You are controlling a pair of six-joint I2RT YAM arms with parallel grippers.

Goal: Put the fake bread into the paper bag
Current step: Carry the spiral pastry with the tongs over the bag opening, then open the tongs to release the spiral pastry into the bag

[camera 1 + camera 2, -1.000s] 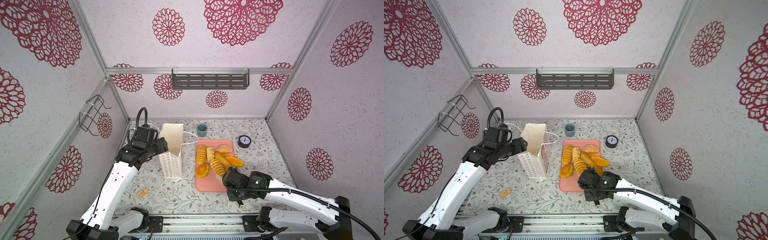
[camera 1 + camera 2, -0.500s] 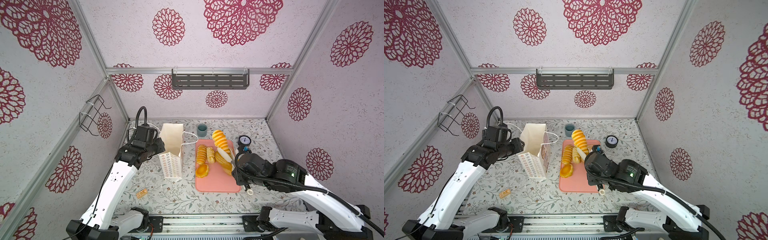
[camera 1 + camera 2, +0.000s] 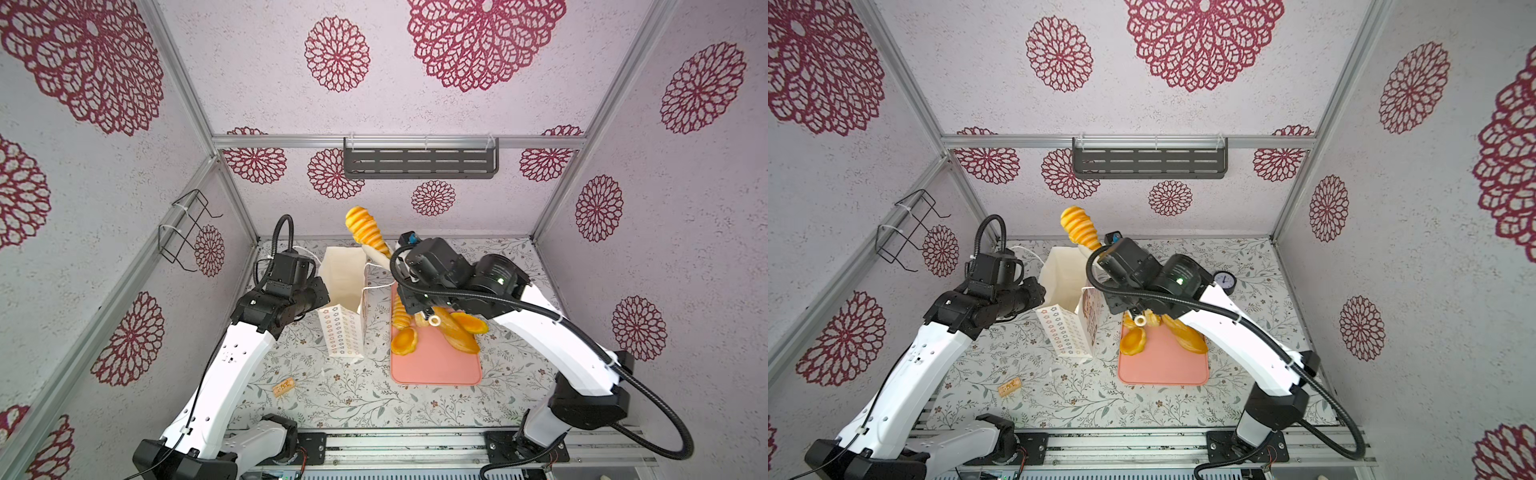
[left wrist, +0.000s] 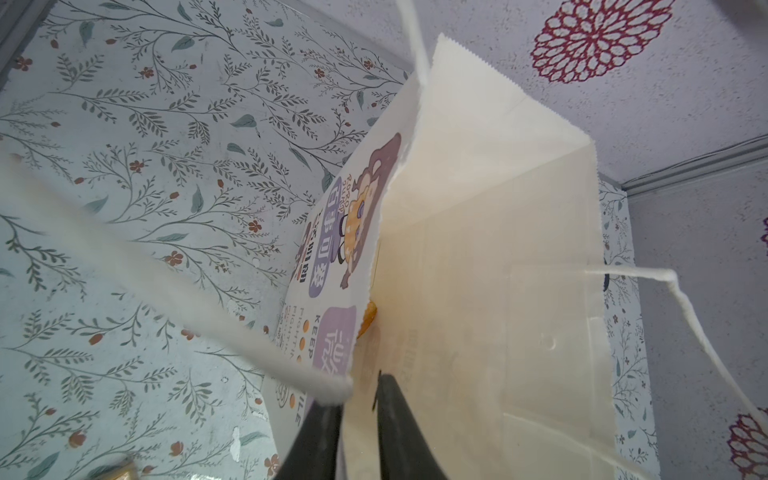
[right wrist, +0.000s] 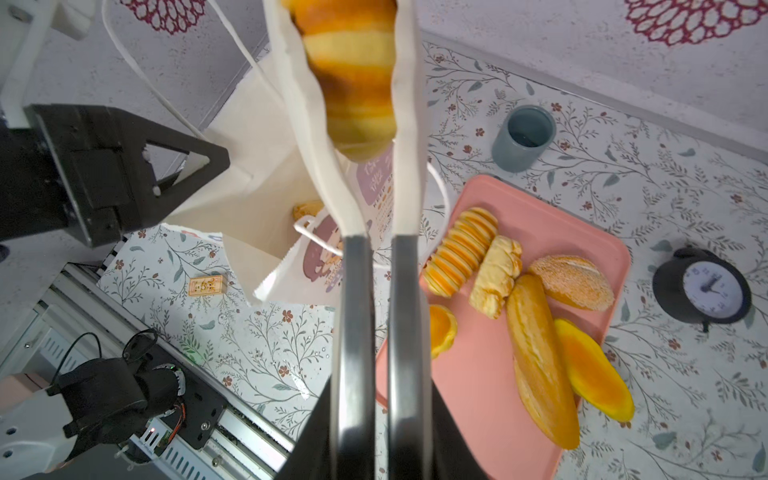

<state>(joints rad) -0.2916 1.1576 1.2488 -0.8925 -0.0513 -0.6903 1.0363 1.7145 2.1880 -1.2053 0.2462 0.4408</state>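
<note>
Fake bread, ridged loaf (image 3: pixel 365 229): hanging over the open paper bag (image 3: pixel 341 332) standing left of the pink tray (image 3: pixel 436 365), right jaws clenching its lower end. Other pieces (image 3: pixel 457 337) lying on tray. Left jaws straddling the bag's left rim; grip cannot be told.

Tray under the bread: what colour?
The tray is salmon pink, clearest in the right wrist view.

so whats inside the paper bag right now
One golden-brown bread piece lies low inside the paper bag. The rest of the floor is covered by the bag's own walls, so more pieces cannot be ruled out.
</note>
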